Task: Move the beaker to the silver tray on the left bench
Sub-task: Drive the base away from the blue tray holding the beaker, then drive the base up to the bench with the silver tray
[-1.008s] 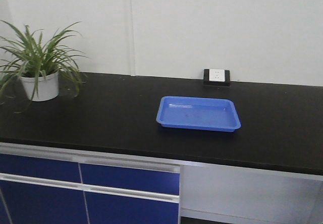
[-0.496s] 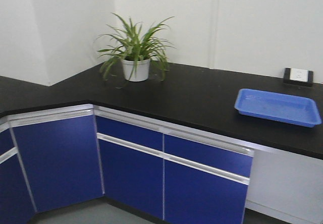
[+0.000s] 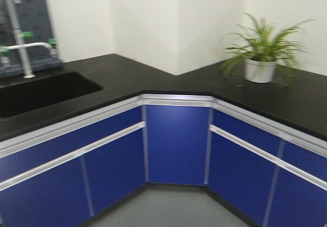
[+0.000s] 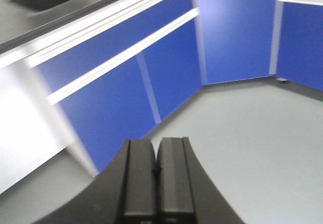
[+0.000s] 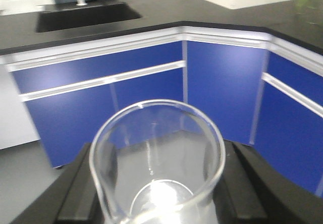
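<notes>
Carrying small clear glass beaker (image 5: 157,156) clamped in right gripper (image 5: 158,186), in air off corner edge of black benchtop (image 3: 153,76); left gripper (image 4: 156,176) pinched together, empty. Pickup done; silver tray unseen, placing not yet done.

Black corner counter (image 3: 133,73), blue cabinets (image 3: 176,140), white walls (image 3: 143,22).

I saw the sink (image 3: 46,91) in the counter (image 3: 153,76) at left, faucet (image 3: 23,53) behind it, plant (image 3: 263,48) on the counter at right, cabinets (image 3: 176,140) beneath, beaker (image 5: 156,153) in my right gripper (image 5: 159,183)
</notes>
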You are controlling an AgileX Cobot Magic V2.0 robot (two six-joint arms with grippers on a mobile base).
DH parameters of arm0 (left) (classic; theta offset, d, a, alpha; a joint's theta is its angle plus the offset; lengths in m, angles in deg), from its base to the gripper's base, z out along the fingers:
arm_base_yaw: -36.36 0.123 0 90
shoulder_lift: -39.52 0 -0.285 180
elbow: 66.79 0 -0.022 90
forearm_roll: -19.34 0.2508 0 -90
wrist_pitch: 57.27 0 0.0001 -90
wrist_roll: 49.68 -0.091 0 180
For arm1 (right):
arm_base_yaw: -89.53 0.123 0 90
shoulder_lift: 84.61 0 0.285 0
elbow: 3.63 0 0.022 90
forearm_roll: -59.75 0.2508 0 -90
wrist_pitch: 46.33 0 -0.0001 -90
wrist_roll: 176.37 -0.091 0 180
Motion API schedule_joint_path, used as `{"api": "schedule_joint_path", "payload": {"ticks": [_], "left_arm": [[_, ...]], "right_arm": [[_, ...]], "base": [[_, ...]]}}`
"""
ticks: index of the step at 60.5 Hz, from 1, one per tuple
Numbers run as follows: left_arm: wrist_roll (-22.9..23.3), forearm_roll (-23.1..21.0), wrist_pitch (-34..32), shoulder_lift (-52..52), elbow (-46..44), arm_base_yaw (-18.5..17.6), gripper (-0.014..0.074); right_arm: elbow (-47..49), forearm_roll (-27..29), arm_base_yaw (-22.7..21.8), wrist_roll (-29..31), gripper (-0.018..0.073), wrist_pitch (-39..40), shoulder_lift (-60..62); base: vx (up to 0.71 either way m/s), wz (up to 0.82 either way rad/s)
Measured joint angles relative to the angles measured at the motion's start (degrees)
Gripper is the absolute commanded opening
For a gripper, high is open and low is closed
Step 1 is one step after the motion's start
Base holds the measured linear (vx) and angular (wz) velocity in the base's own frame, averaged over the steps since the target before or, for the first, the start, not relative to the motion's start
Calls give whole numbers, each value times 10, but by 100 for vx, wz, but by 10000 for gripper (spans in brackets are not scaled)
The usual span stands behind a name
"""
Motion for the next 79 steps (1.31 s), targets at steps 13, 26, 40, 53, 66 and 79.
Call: {"api": "schedule_joint_path", "payload": {"ticks": [13,26,40,53,66,79], "left_arm": [[0,0,0,0,0,0,1],[0,0,0,0,0,0,1],[0,0,0,0,0,0,1],[0,0,0,0,0,0,1],[0,0,0,0,0,0,1],[0,0,0,0,0,0,1]], "right_arm": [[0,0,0,0,-11,0,0],[0,0,0,0,-11,0,0],[0,0,0,0,-11,0,0],[0,0,0,0,-11,0,0],[0,0,0,0,-11,0,0],[0,0,0,0,-11,0,0]], "base": [[-7,72],[3,63],[9,50],[15,51],[18,59],[22,52]]}}
